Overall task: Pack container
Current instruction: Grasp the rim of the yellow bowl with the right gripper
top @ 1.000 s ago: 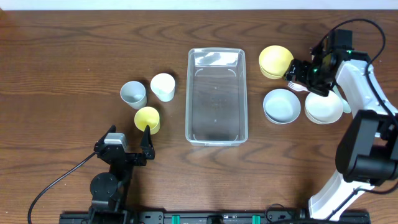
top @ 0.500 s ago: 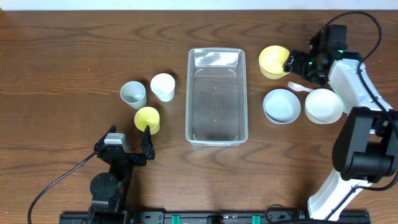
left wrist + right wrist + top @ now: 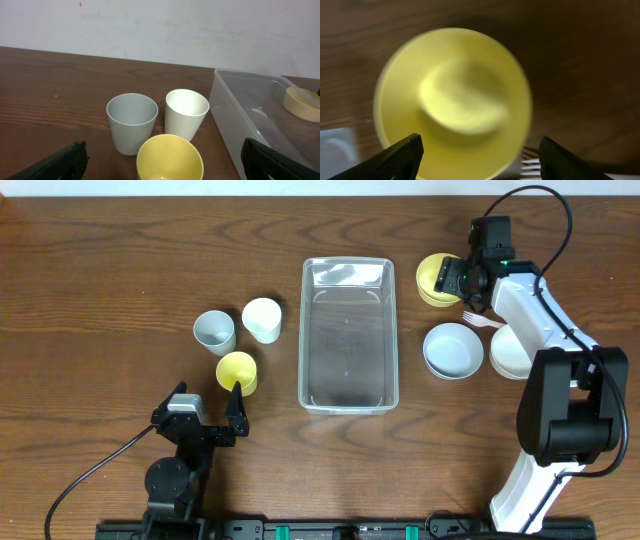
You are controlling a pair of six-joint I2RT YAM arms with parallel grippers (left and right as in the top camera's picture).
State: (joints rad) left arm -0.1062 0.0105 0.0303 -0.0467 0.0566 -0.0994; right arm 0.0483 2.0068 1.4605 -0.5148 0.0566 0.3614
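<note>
The clear plastic container (image 3: 348, 335) stands empty mid-table; its far corner also shows in the left wrist view (image 3: 250, 112). My right gripper (image 3: 452, 280) is open and hovers over the yellow bowl (image 3: 437, 278), which fills the blurred right wrist view (image 3: 452, 102). A grey-blue bowl (image 3: 452, 350) and a white bowl (image 3: 508, 353) lie right of the container, with a pale pink fork (image 3: 482, 320) behind the bowls. A grey-blue cup (image 3: 214, 331), white cup (image 3: 262, 319) and yellow cup (image 3: 237, 371) stand left of it. My left gripper (image 3: 205, 415) is open and empty, just in front of the yellow cup (image 3: 169, 157).
The wooden table (image 3: 120, 270) runs to a pale wall at the back. The left arm's base sits at the front edge. A black cable arches over the right arm at the back right.
My right gripper has swung left and back, from beside the white bowl to above the yellow bowl. The left arm has not moved.
</note>
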